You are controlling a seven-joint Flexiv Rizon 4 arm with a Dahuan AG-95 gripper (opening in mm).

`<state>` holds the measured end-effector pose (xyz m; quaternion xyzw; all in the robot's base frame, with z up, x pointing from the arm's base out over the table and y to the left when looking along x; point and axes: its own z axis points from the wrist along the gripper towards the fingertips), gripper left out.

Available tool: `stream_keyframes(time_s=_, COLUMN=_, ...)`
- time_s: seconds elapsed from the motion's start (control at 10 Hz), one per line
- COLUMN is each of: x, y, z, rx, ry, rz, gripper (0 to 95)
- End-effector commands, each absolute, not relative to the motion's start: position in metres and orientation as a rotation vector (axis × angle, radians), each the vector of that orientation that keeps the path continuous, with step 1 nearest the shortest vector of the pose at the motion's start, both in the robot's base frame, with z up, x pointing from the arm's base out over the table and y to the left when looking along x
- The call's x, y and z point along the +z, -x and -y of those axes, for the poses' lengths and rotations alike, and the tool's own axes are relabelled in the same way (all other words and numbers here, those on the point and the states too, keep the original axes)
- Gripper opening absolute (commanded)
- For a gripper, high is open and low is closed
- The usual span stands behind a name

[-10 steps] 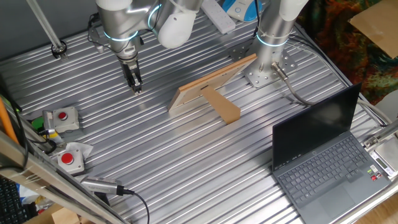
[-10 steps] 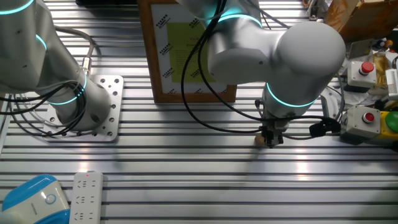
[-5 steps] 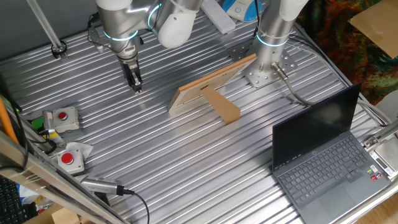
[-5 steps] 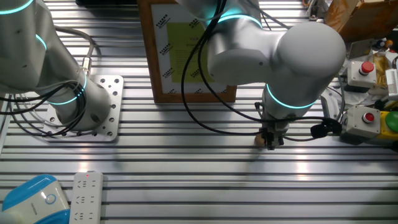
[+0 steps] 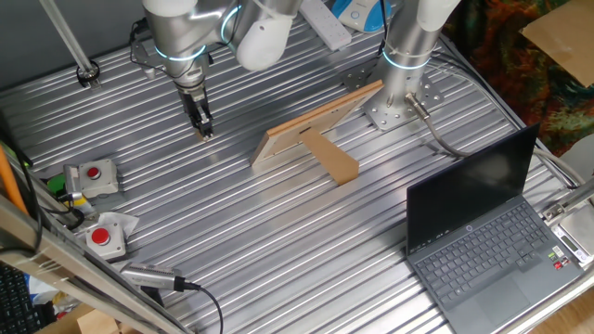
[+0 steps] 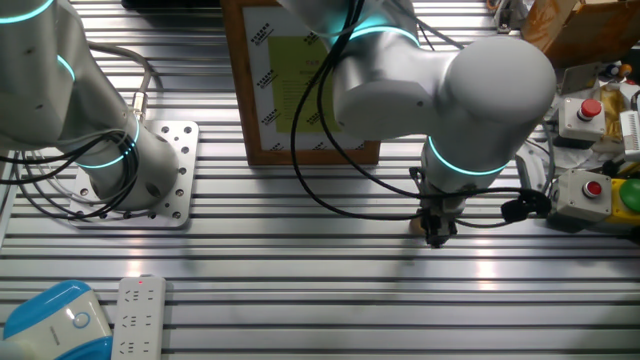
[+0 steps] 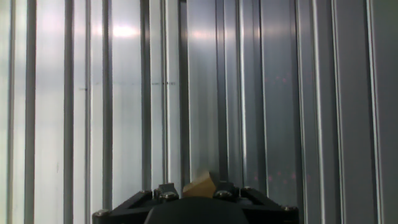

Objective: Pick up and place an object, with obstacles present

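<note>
The tiny tan wooden cube (image 7: 200,185) sits between my fingers at the bottom of the hand view, touching both. My gripper (image 5: 205,131) is low over the ribbed metal table at the back left, shut on the cube. In the other fixed view the gripper (image 6: 436,232) points down at the table and the cube (image 6: 416,224) peeks out beside the fingertips. The light-wood panel (image 5: 320,119) stands on edge to the right of the gripper. The brown bar (image 5: 332,158) butts against it and forms a T. The panel also shows in the other fixed view (image 6: 300,80).
A black laptop (image 5: 483,232) stands open at the front right. Two red-button boxes (image 5: 91,174) (image 5: 104,236) lie at the left edge. A second arm's base (image 5: 399,102) is bolted behind the panel. A power strip (image 6: 135,315) lies at the far side.
</note>
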<state>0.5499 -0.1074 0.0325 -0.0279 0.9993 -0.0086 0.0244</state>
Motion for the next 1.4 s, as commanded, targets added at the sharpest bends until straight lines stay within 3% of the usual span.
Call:
stream_keyframes(time_s=0.1, x=0.0298, y=-0.5505, z=0.1067, rx=-0.028, ry=0.069, rz=-3.095, gripper=57.0)
stream_keyframes(time_s=0.7, x=0.0207, y=-0.5531, z=0.1054, rx=-0.042, ry=0.043, rz=-3.093, gripper=57.0)
stream_keyframes(time_s=0.8, x=0.0204, y=-0.5531, z=0.1053, rx=-0.042, ry=0.033, rz=-3.092, gripper=38.0)
stream_keyframes(time_s=1.1, x=0.0202, y=-0.553, z=0.1053, rx=-0.037, ry=-0.021, rz=-3.086, gripper=38.0)
stream_keyframes(time_s=1.2, x=0.0202, y=-0.553, z=0.1053, rx=-0.04, ry=-0.034, rz=-3.087, gripper=19.0)
stream_keyframes(time_s=1.3, x=0.0202, y=-0.553, z=0.1053, rx=-0.035, ry=-0.049, rz=-3.08, gripper=19.0)
stream_keyframes(time_s=1.4, x=0.0204, y=-0.5531, z=0.1053, rx=0.0, ry=-0.099, rz=-3.066, gripper=0.0)
